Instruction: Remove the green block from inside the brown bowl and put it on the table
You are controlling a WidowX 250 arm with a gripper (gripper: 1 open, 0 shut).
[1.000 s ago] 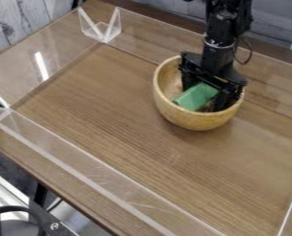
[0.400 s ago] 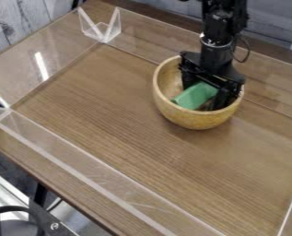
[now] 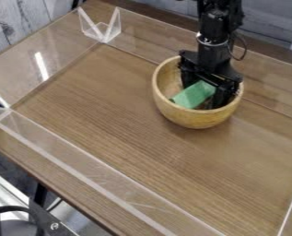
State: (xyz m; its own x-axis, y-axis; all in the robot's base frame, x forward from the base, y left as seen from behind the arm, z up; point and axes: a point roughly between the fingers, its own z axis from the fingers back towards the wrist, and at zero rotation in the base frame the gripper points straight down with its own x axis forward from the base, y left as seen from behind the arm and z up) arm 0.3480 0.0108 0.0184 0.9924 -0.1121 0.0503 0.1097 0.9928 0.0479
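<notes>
The gripper (image 3: 207,86), jaws spread wide, points down into the brown bowl (image 3: 173,104) astride the green block (image 3: 195,95), probably light and rigid, best pinched across its narrow sides.

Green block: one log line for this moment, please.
green block: inside brown bowl | pincer: open, down in bowl over block | lifted: not yet

Single arm, all black, entering frame from top edge; stacked cylindrical wrist segments with glossy highlights, narrow pale band partway down; below, wider boxy black gripper (image 3: 208,85) body ending in two dark fingers (image 3: 186,77); cables, screws, markings too small to make out at this resolution
</notes>
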